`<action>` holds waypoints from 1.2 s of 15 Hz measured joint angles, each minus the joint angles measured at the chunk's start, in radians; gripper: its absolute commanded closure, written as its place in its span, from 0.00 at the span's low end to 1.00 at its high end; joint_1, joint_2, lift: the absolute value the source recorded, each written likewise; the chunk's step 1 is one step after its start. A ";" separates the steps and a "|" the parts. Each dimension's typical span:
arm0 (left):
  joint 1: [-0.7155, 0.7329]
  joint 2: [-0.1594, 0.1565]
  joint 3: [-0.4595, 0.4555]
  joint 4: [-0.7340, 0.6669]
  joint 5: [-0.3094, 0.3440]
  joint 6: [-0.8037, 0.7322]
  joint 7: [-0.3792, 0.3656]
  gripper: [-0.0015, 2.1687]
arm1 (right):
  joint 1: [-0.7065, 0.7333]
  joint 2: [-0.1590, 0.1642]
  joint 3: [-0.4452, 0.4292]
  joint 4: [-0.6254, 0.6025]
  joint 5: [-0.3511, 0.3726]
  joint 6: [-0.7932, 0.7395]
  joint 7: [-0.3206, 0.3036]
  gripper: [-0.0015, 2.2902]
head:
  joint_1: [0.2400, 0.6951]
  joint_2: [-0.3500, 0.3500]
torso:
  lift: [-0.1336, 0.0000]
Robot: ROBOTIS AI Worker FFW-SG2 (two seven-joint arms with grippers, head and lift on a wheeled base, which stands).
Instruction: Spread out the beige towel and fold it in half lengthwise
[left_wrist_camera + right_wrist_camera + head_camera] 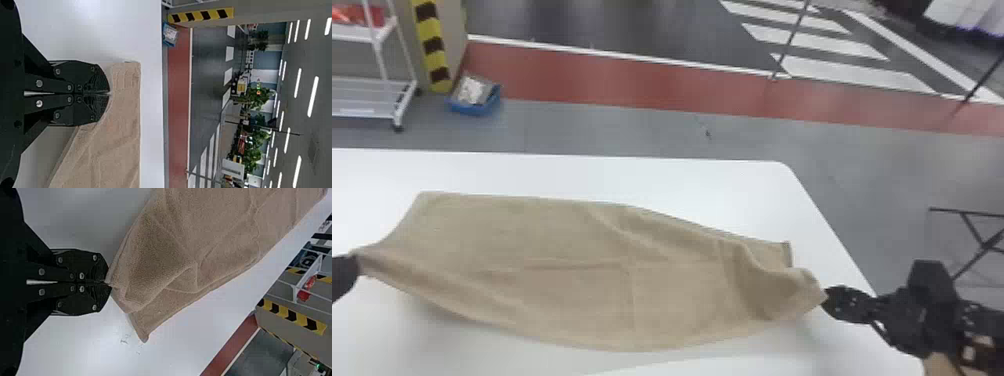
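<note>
Beige towel (542, 230) stretches across white table (632, 172), wrinkled toward its right end, a shadow under its near edge. Left gripper (357, 265) is closed, pinching the towel's left end at the fingertips. Right gripper (826, 299) is likewise closed, pinching the near corner at the right end

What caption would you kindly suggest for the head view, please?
Left hand and right hand hold opposite ends of the beige towel across the white table.

Matt, slightly rough cloth towel (572, 300); smooth, faintly glossy table (632, 175); plastic-looking box (464, 107) at the head view's ten o'clock.
</note>
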 measured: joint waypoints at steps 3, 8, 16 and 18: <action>-0.029 0.001 0.013 -0.028 -0.002 0.038 0.011 0.85 | -0.034 -0.009 -0.073 -0.021 -0.113 0.046 0.040 0.72 | 1.00 0.06 | 0.07; -0.159 0.009 0.028 -0.054 0.012 0.174 0.037 0.85 | -0.228 -0.069 -0.116 -0.031 -0.200 0.184 0.036 0.72 | 1.00 0.06 | 0.07; -0.618 0.011 -0.080 0.319 0.064 0.286 0.062 0.85 | -0.713 -0.126 0.178 0.399 -0.054 0.146 -0.115 0.72 | 0.76 0.21 | 0.07; -0.727 0.008 -0.110 0.434 0.062 0.279 0.062 0.85 | -0.804 -0.121 0.215 0.499 -0.031 0.097 -0.163 0.72 | 0.70 0.23 | 0.07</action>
